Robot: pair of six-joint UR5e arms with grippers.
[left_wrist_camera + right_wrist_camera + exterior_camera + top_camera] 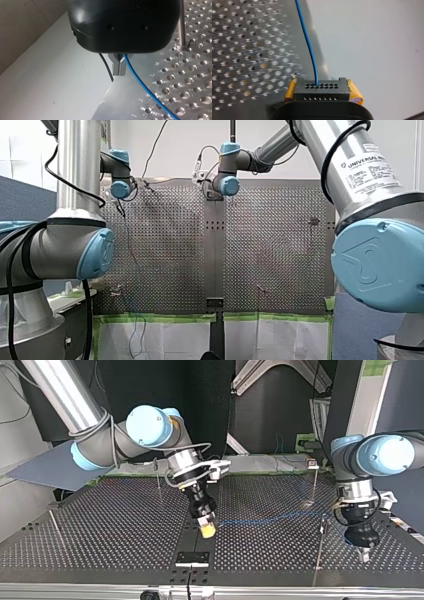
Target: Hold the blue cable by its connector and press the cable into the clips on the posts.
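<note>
In the right wrist view a black connector [322, 93] with rows of small holes sits between the yellow pads [355, 91] of my right gripper [323, 89], which is shut on it. The blue cable [308, 42] leaves the connector's face and runs ahead over the plate edge. In the top view my right gripper [206, 530] hangs low over the table's middle, and the blue cable [270, 520] stretches towards my left gripper [364, 554]. In the left wrist view my left gripper [119, 72] has its metal fingers shut, with the blue cable [142, 83] coming out beside them.
Thin posts stand on the perforated table [100, 530]: two near my left arm [315, 482] [320, 547], one by the far edge [159, 477], one at the top view's left [55, 527]. A post [181, 25] rises beside my left gripper. A black bracket [192, 558] lies at the seam.
</note>
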